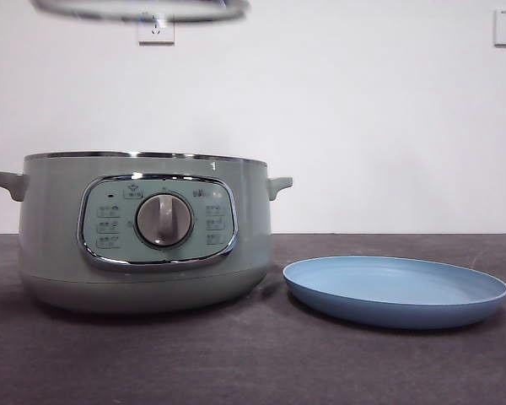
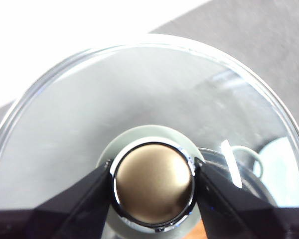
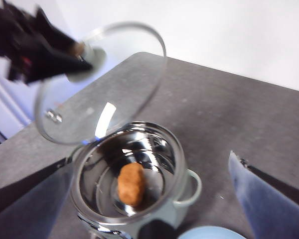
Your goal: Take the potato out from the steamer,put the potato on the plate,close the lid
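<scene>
The sage-green steamer (image 1: 143,228) stands open at the left of the table, and the light-blue plate (image 1: 396,291) lies empty to its right. My left gripper (image 2: 153,181) is shut on the knob of the glass lid (image 2: 139,99) and holds it high above the steamer. Only the lid's blurred rim (image 1: 139,8) shows at the top of the front view. In the right wrist view the orange-brown potato (image 3: 131,184) lies on the shiny bottom inside the steamer (image 3: 177,149). My right gripper (image 3: 149,159) is open and empty, well above the pot. The lid (image 3: 114,84) hangs tilted beside it.
The dark grey table (image 1: 253,363) runs back to a white wall with two sockets (image 1: 156,31). The plate's edge (image 3: 212,233) lies close beside the steamer's side handle (image 3: 192,191). The left arm (image 3: 35,45) is high over the table's left side.
</scene>
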### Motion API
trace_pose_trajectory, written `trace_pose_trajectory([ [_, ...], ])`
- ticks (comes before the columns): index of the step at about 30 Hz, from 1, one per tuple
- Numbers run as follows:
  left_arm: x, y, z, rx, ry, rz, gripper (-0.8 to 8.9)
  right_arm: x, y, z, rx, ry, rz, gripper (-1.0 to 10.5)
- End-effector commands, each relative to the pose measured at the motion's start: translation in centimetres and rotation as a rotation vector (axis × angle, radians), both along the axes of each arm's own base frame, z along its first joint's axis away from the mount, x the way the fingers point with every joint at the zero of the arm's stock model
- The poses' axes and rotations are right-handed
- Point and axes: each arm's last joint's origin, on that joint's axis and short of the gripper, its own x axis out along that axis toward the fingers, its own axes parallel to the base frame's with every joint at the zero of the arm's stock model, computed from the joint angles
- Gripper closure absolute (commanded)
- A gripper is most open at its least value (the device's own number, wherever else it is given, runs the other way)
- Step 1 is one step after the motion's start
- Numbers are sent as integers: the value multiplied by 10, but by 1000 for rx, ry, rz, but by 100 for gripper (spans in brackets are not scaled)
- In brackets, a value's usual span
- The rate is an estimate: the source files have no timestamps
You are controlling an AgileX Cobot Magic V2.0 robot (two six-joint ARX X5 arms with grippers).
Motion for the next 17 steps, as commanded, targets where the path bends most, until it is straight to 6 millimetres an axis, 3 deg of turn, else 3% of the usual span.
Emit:
trace_pose_trajectory([
  [1, -24, 18, 33, 15, -91, 39, 821, 10, 12, -4, 0, 26, 32, 195],
  [7, -60, 42, 57, 107, -94, 176, 821, 38, 54, -22, -37, 111, 134, 195],
  [10, -72, 51, 65, 158, -147, 288, 821, 55, 84, -35, -70, 168, 190, 195],
  [17, -86, 58, 71, 178, -188, 356, 821, 87, 157, -71, -250, 245, 219, 195],
])
